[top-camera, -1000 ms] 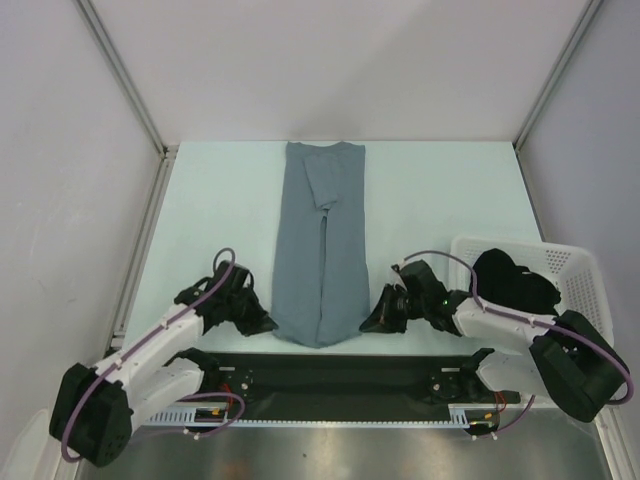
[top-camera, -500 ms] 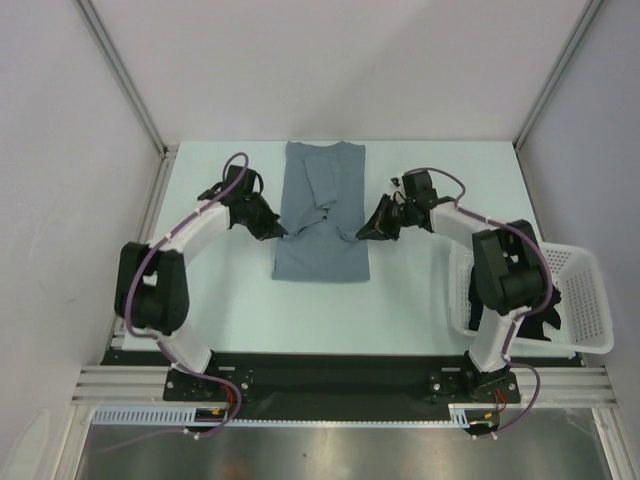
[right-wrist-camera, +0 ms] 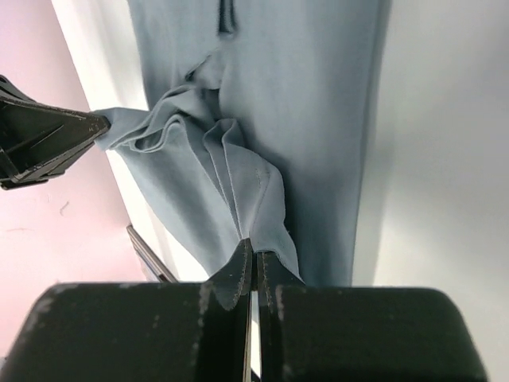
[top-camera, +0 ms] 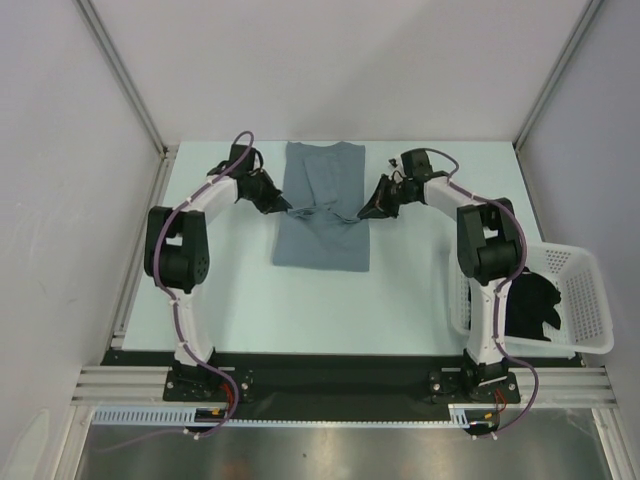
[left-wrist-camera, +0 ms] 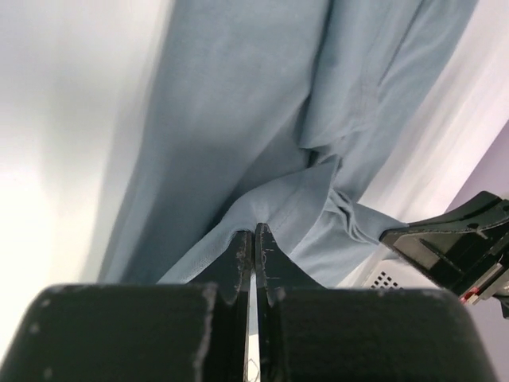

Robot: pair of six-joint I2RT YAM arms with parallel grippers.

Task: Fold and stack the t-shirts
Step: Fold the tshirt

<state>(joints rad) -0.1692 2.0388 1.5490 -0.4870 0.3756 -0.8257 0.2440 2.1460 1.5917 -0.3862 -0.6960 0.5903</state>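
The grey shirt [top-camera: 322, 215] lies at the far middle of the surface [top-camera: 420, 300]. It is plain slate grey-blue cloth, folded lengthwise into a compact rectangle. Its near part is doubled back over the rest, so a straight fold edge faces the arm bases.

The left gripper [top-camera: 283, 207] has its jaws closed on the left corner of the raised end. In the left wrist view the two fingers [left-wrist-camera: 238, 255] press together with cloth pinched between them. The right gripper [top-camera: 366, 213] grips the right corner in the same way, jaws closed on the cloth. Between the two grips the held edge sags in soft wrinkles and bunched pleats, while the layer beneath lies mostly smooth and flat.

The black shirt [top-camera: 530, 305] sits crumpled inside the white lattice basket [top-camera: 585, 290] at the right side of the surface, well apart from the grey shirt.
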